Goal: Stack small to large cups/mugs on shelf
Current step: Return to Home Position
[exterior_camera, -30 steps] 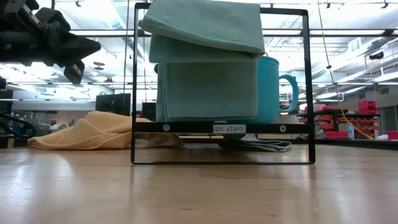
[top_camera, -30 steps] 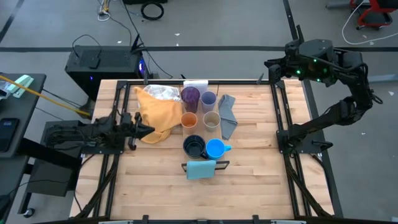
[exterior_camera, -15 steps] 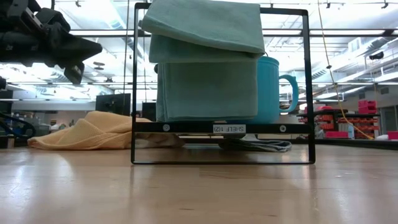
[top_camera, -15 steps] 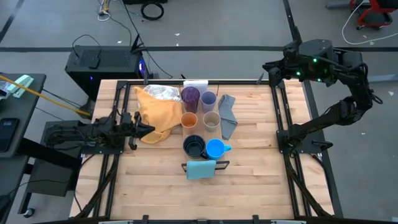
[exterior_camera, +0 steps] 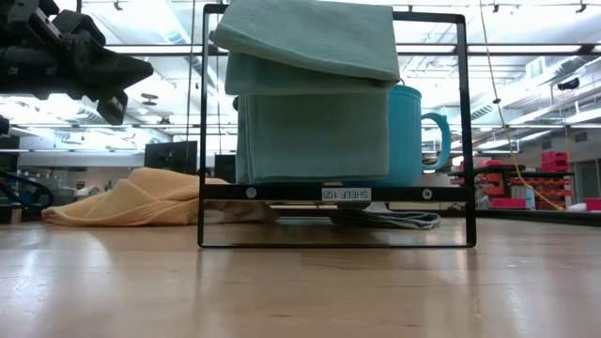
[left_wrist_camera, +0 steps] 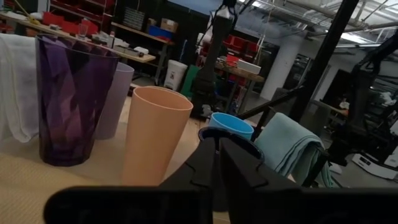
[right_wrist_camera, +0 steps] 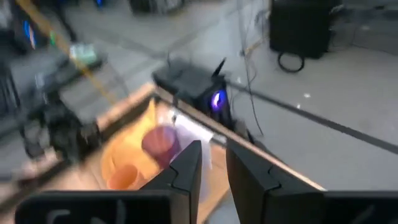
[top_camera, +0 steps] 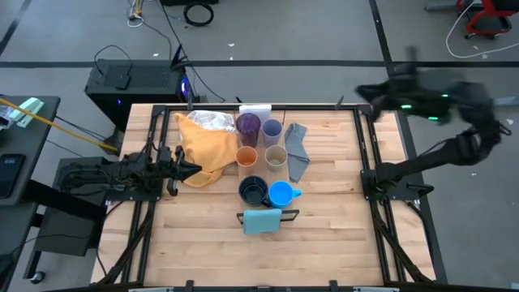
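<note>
Six cups stand upright in two rows at the table's middle: dark purple tumbler, lavender cup, orange cup, beige cup, navy mug and bright blue mug. A white piece lies at the far end of the rows and a light-blue cloth at the near end; the shelf plank itself shows below the cloth. My left gripper hovers shut, level, left of the orange cup. My right gripper, open, is high over the table's far right corner.
A yellow cloth is heaped under my left gripper. A grey cloth lies right of the cups. A black frame draped with the light-blue cloth stands near the mugs. Bare wood stretches along the near side.
My right arm has swung quickly toward the table's right edge, and it shows blurred now. The left arm and all the cups have stayed where they were.
</note>
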Motion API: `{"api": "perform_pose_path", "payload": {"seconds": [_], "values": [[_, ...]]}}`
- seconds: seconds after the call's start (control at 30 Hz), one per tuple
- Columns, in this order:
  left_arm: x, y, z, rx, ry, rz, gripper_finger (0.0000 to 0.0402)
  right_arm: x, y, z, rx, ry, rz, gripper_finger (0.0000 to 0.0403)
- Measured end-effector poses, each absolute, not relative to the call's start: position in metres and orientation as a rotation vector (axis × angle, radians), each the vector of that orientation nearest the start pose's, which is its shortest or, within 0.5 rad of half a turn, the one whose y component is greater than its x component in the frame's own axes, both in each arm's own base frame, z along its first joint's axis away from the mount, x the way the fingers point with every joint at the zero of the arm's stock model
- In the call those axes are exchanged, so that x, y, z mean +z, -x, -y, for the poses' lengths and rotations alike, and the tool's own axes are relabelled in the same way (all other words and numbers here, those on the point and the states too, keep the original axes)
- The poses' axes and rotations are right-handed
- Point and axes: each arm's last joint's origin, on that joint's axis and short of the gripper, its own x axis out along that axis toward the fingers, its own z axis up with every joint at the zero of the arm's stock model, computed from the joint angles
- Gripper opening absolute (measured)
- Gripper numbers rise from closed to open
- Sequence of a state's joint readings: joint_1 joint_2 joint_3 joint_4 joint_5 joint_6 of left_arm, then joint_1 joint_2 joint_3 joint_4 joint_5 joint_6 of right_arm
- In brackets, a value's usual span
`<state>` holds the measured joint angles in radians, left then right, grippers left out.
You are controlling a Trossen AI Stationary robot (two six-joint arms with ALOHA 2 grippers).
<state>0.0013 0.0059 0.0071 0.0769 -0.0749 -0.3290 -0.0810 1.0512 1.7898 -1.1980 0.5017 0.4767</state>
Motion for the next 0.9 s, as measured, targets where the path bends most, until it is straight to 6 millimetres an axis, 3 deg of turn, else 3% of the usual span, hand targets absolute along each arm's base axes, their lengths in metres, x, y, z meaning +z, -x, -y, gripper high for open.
{"api": "perform_pose_path", "payload": {"seconds": [0.2,0.33,0.67,0.9], "values": [[0.173,-0.097,-0.002,0.063,0.331,0.09,0.0023,0.503,-0.017,0.016,-0.648,-0.393,-0.11,0.0075],[0.173,-0.097,-0.002,0.062,0.331,0.09,0.0028,0.484,0.022,0.013,-0.62,-0.376,-0.074,0.0071],[0.173,-0.097,-0.002,0.062,0.331,0.091,0.0032,0.419,0.07,0.007,-0.481,-0.366,-0.019,0.0064],[0.173,-0.097,-0.002,0.062,0.332,0.09,0.002,0.373,0.094,0.003,-0.389,-0.383,0.067,0.0059]]}}
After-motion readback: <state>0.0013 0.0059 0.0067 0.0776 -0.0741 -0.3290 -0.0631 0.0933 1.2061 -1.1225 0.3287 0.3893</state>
